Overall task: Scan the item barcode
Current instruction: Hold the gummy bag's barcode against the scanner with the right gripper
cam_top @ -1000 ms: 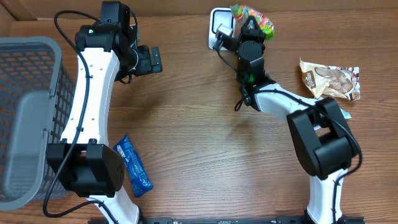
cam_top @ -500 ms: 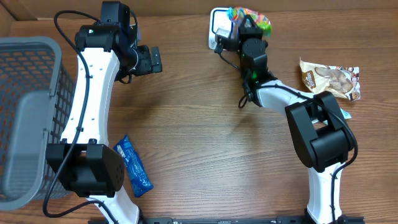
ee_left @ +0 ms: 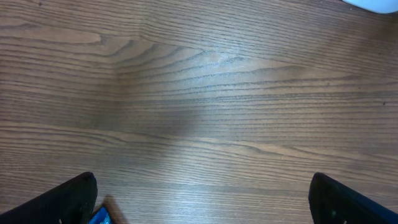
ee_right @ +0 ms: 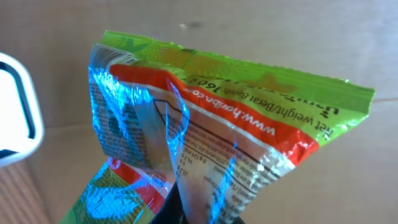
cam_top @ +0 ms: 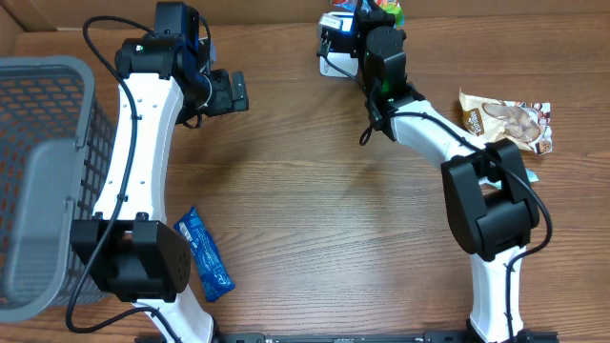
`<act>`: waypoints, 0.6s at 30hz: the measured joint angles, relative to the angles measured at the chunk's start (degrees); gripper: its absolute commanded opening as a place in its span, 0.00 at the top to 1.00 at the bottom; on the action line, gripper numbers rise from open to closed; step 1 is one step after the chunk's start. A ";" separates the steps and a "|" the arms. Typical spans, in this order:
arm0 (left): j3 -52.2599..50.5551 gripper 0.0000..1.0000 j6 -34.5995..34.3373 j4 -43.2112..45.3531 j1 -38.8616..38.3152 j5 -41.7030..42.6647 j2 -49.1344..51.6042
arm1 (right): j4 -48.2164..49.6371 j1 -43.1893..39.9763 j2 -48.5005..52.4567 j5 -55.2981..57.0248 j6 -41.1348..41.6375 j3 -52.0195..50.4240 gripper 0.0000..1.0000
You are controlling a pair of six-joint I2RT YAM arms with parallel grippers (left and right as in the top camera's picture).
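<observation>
bag (ee_right: 231,127) — pinched by its lower edge in the right gripper (ee_right: 186,208), jaws pressed tight on the film. held at the tabletop's far edge beside the scanner (cam_top: 330,63), printed back outward, likely to show the barcode.
left gripper (cam_top: 234,92) — spread, empty, idle toward the far-left corner.

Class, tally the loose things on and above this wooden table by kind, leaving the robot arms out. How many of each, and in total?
Snack packets: 4 (green crinkly plastic candy bag, blue foil packet, beige snack pouch, white-and-teal packet)
Grey mesh basket: 1
White box scanner: 1
Total: 6
</observation>
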 measured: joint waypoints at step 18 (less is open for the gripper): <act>0.00 0.00 0.00 0.00 0.00 0.00 0.00 | 8.15 0.00 6.19 2.40 -12.94 0.00 0.96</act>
